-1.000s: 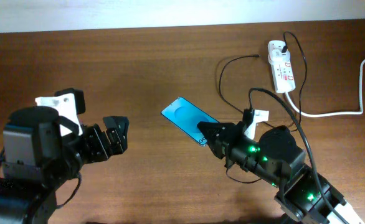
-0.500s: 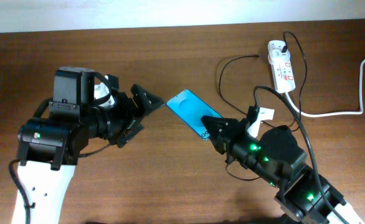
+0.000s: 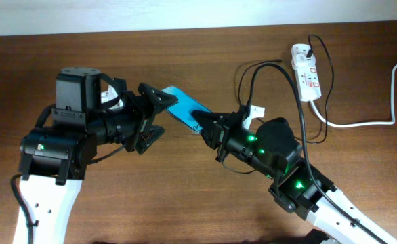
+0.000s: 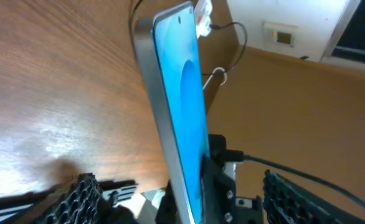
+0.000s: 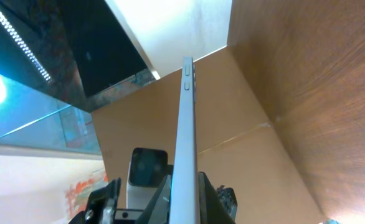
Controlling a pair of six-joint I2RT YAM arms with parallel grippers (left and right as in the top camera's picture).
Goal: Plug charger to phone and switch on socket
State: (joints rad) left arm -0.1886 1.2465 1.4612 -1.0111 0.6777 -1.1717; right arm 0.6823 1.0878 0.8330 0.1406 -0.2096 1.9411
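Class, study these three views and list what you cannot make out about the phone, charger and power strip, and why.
1. Phone charging port: overhead, covered by the right fingers; both wrist views cut that end off at the bottom edge.
2. Charger connector tip: overhead, lost among overlapping thin black loops running under the right arm.
3. Power strip switches: overhead, too small to read on or off.

The phone, held in the right gripper's matt black plastic, has a glossy glass screen and a smooth, satin metal edge. The left gripper's pads are ribbed and black. Beneath both grippers, the table is smooth brown wood grain with a soft sheen.
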